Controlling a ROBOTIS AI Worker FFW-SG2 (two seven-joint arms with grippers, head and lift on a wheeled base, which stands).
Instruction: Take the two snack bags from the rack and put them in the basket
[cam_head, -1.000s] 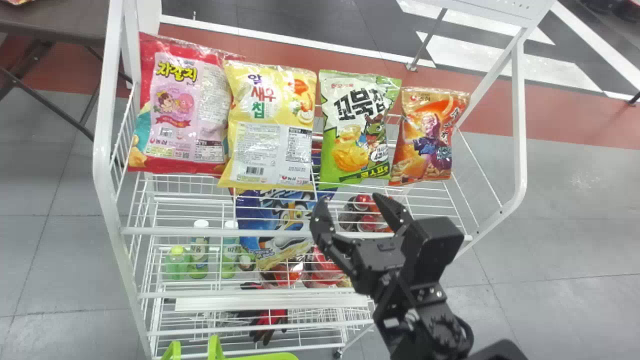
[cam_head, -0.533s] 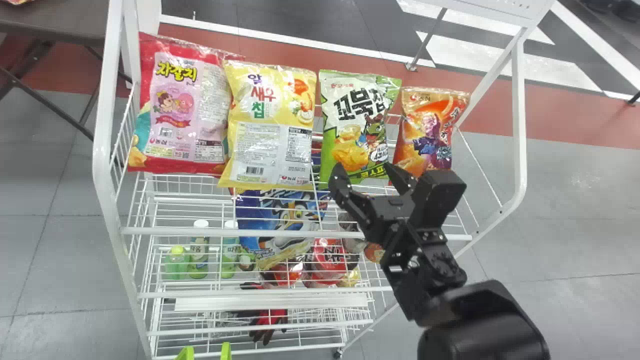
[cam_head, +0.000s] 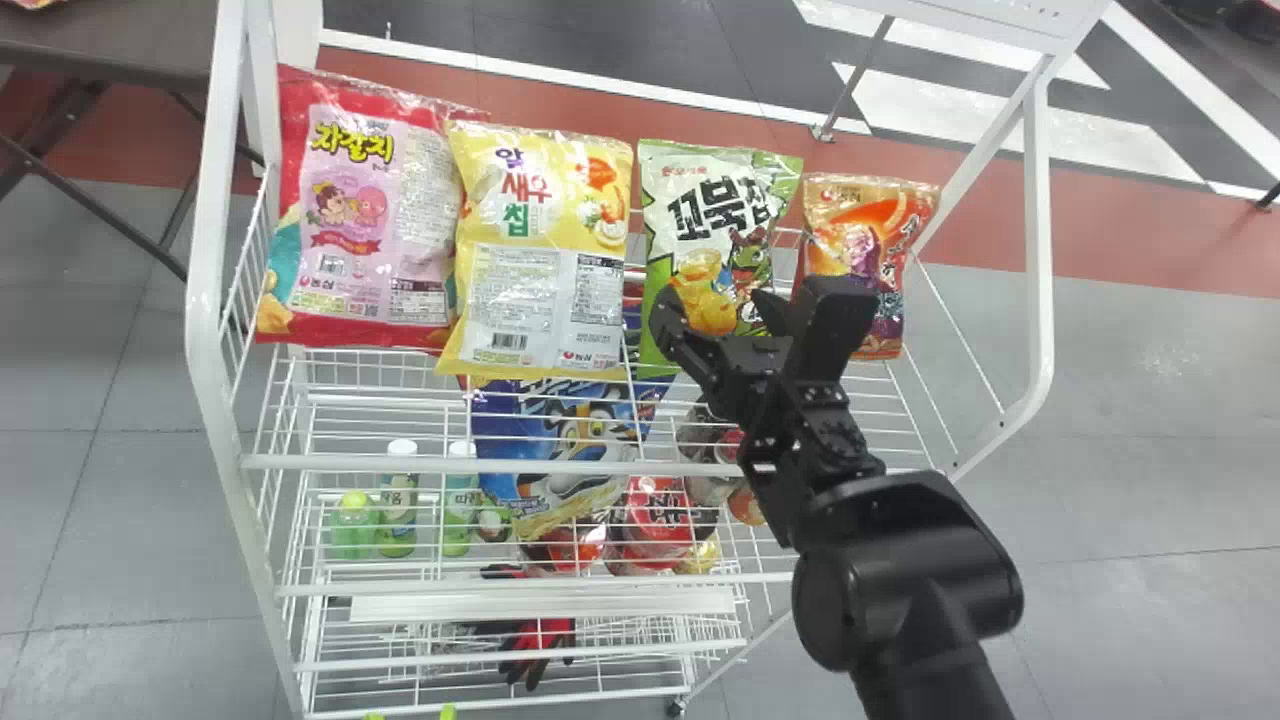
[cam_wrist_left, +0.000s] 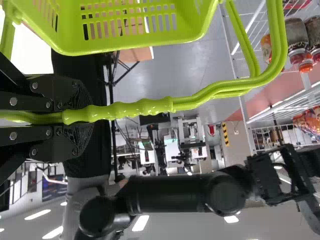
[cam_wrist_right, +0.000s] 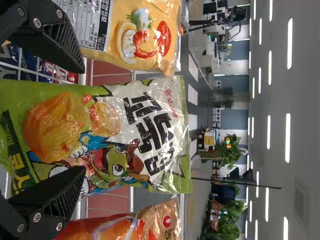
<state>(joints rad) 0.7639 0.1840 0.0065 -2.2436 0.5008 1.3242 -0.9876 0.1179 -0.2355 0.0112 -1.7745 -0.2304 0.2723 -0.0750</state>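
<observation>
Across the upper left of the head view, the red-and-pink bag (cam_head: 360, 220) is propped on the white wire rack (cam_head: 207, 280), its right edge partly covered by the yellow bag (cam_head: 540, 250), which is tilted slightly. At the bottom edge, left of centre, mere light-green tips of the basket (cam_head: 448, 712) are seen, the rest being cut off. In the left wrist view, its ribbed handle (cam_wrist_left: 142, 108) is pinched by the left gripper (cam_wrist_left: 82, 116). Below the yellow bag, the blue bag (cam_head: 550, 430) is crossed by shelf wires.

Just right of centre, the green-and-white bag (cam_head: 715, 190) is set upright, puffed and glossy, with a crinkled top seal, yellow chips and a green cartoon character printed on it; its lower part is partly hidden by the right gripper (cam_head: 714, 305). The right arm (cam_head: 900, 590) is brought in from the bottom edge, right of centre, and is angled up and leftward. In the right wrist view, the black fingers (cam_wrist_right: 55, 197) are spread wide with the bag between them, one lower corner area masked; whether it is touched cannot be told. To the right, the orange bag (cam_head: 850, 205) is covered at its lower left.
</observation>
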